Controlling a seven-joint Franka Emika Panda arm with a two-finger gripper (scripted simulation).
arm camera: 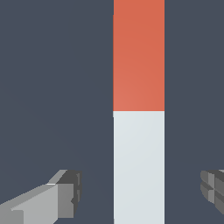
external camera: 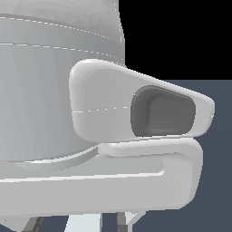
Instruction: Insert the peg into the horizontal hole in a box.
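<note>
Exterior: arm (external camera: pixel 104 136) fills the frame; peg's white part just shows at the bottom edge; box and hole not visible. Wrist: peg (arm camera: pixel 138 111) runs down frame centre-right on the worktop (arm camera: pixel 52 87), orange half up, white half down. Claw (arm camera: pixel 141 192) spread wide, straddling the white half, no contact. Pre-grasp step, I'd say; next: descend, pinch.

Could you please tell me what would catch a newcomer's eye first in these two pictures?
In the wrist view, the long square-sectioned peg, half orange-red and half white, stands out against the dark grey-blue floor, lying between the open claw, whose grey fingertips sit clear of it on either side. In the exterior view, the pale grey robot arm housing fills nearly the whole frame, hiding most of the rest.
</note>
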